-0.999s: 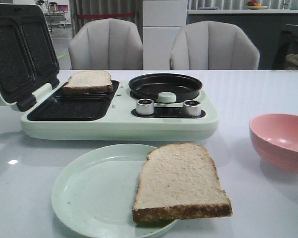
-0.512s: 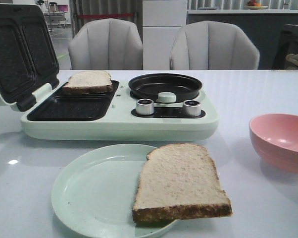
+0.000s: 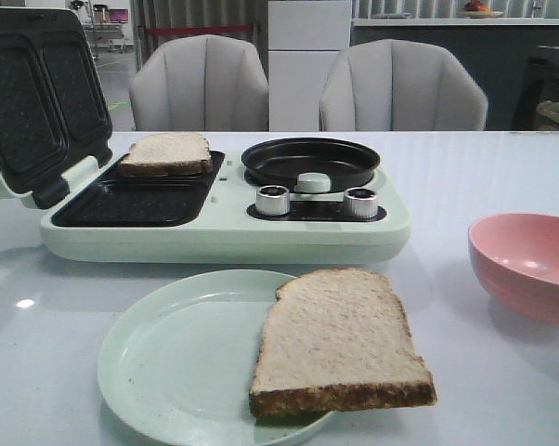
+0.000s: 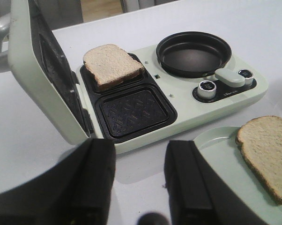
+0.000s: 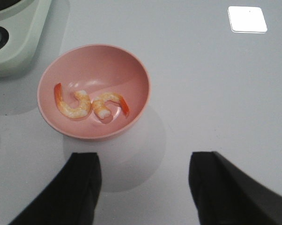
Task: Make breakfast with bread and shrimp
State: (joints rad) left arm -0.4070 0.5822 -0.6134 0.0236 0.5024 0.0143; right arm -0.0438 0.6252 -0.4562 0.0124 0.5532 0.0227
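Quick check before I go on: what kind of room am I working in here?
Probably a dining or kitchen-style demo space: a white table holding a breakfast maker, upholstered chairs behind it, and a counter along the back wall.

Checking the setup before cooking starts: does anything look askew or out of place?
One thing: the bread slice on the pale green plate lies off-centre, its right side overhanging the plate rim above the table. The other slice sits in the sandwich maker's rear well. Nothing looks spilled.
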